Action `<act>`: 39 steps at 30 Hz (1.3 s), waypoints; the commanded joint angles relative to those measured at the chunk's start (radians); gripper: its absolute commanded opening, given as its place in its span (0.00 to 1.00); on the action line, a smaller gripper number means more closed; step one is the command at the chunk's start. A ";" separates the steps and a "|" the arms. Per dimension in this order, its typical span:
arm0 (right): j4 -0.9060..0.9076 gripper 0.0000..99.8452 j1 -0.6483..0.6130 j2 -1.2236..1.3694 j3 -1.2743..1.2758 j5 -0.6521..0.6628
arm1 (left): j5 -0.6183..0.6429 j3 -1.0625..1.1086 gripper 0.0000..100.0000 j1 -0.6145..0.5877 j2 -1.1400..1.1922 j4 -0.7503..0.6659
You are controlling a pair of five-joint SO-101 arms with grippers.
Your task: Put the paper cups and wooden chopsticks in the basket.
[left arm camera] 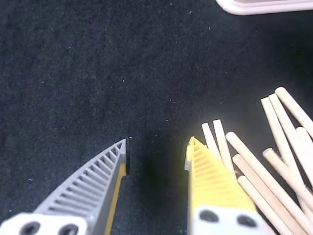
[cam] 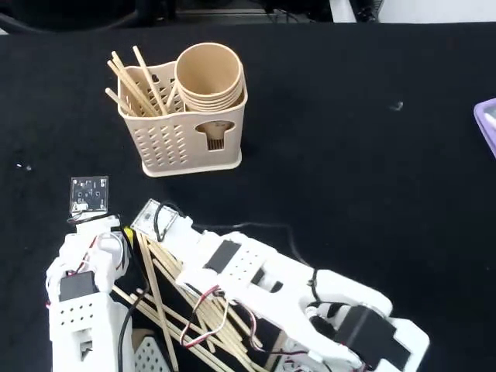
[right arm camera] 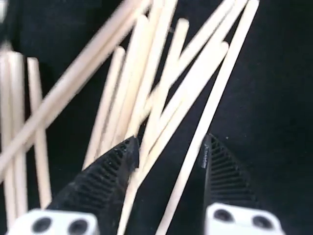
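A beige slotted basket stands at the back left, holding a stack of paper cups and several wooden chopsticks on end. More loose chopsticks lie in a pile at the front left, under the two arms. My right gripper is open low over this pile, with a couple of chopsticks running between its black fingers. My left gripper is open over bare black table, its yellow finger just beside the chopstick ends.
The left arm and the right arm crowd together at the front left. A purple object shows at the right edge. The basket's base is a short way beyond the left gripper.
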 commanded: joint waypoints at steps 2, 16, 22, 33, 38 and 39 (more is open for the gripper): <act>-0.044 0.22 0.037 0.051 -0.053 -0.003 | 0.006 -0.015 0.20 -0.004 -0.011 -0.018; 0.091 0.01 0.063 0.082 -0.154 0.017 | 0.006 -0.015 0.20 -0.004 -0.011 -0.018; 0.178 0.01 0.219 0.082 -0.229 0.209 | 0.006 -0.015 0.20 -0.004 -0.011 -0.018; 0.186 0.01 0.420 0.081 -0.232 0.391 | 0.006 -0.016 0.20 -0.004 -0.011 -0.018; 0.247 0.01 0.417 -0.005 -0.272 0.376 | 0.006 -0.016 0.20 -0.004 -0.011 -0.018; 0.287 0.01 0.405 -0.051 -0.294 0.348 | 0.006 -0.016 0.20 -0.004 -0.011 -0.018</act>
